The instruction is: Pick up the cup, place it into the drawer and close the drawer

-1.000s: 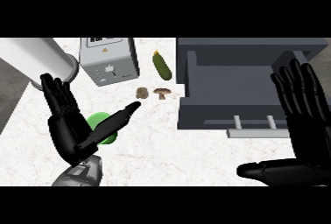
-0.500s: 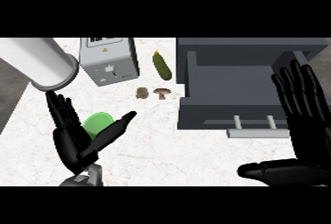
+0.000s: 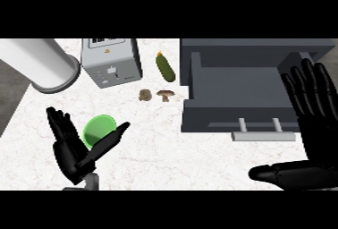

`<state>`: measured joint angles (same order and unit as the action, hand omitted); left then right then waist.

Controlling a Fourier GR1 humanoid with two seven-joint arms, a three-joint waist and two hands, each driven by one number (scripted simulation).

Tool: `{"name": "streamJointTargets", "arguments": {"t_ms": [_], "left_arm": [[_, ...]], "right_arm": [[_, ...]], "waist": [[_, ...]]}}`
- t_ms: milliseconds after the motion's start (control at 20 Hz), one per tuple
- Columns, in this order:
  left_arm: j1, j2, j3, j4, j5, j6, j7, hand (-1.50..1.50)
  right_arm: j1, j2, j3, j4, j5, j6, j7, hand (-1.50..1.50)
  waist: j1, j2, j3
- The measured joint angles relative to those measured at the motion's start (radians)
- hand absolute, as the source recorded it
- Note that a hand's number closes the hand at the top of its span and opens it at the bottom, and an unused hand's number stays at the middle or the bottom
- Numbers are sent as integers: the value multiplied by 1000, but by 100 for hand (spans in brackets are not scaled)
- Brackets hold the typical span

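The cup (image 3: 99, 129) is a green round shape on the white tabletop (image 3: 171, 156), seen from almost straight above, so it appears to stand upright with its long axis pointing up toward the head view; whether its mouth faces up I cannot tell. It sits in the gap of the left hand (image 3: 71, 150), between the straight fingers (image 3: 61, 127) just to its left and the thumb (image 3: 111, 141) that crosses its lower right edge. The hand is spread wide and holds nothing; I cannot tell whether finger or thumb already touches the cup. The left hand is plainly the nearer one, and the coming grasp turns on this: the cup lies inside the spread, slightly forward of the palm; lowering the open hand and drawing it back toward the near side looks like the step in hand, before closing fingers and thumb around the cup's sides. The right hand (image 3: 310, 134) rests open at the view's right edge, fingers up, well apart from the cup. The drawer (image 3: 238, 89), dark grey and pulled open with its handle (image 3: 260, 127) on the near side, lies well to the right of the left hand and slightly forward of it, just left of the right hand. Forward of the left hand stand a white cylinder (image 3: 36, 62) and a grey box-shaped appliance (image 3: 112, 62); a green vegetable (image 3: 165, 67), a mushroom (image 3: 166, 94) and a small brown item (image 3: 145, 95) lie between appliance and drawer.
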<state>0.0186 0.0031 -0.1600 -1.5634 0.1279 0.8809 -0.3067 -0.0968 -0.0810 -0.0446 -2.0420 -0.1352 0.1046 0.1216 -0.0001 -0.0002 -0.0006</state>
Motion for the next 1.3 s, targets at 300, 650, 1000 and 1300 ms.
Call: {"name": "streamJointTargets", "arguments": {"t_ms": [300, 650, 1000, 1300], "left_arm": [[33, -2, 4, 101, 128, -37, -159, -150], [2, 2, 61, 263, 264, -123, -325, -150], [-34, -2, 104, 419, 370, -174, -466, -150], [-32, 1, 121, 472, 399, -203, -508, -150]], "right_arm": [[-10, 5, 12, -13, 12, -9, 19, -150], [-18, -10, -14, 1, -10, 9, 16, -150], [7, 2, 6, -25, -2, 12, 21, -150], [-5, 0, 4, -21, -5, 15, 33, -150]], "waist": [[0, 0, 0], [0, -1, 2], [-1, 0, 0], [0, 0, 1]]}}
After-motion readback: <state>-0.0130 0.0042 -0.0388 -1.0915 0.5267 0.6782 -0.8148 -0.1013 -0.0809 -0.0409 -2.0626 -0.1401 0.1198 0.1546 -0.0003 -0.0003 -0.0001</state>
